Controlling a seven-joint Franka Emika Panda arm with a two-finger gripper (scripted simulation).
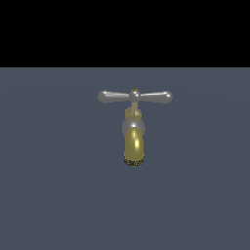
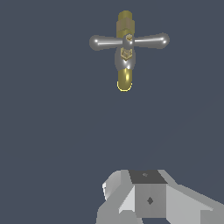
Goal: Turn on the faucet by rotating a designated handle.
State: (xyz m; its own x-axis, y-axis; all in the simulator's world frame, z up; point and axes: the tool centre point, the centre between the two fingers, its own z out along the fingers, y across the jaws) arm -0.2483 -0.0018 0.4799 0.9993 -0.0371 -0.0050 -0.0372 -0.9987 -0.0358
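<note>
Faucet handle sits well apart from the tool, whose jaw state is unclear.

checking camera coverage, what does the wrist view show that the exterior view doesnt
Only the wrist view shows part of the gripper, a white-grey body at the frame edge, well apart from the faucet; its fingertips are out of frame, so open or shut cannot be told. Only the exterior view shows a black band above the grey floor, and no arm at all. Both show the faucet with its brass spout and the handle, untouched.
</note>
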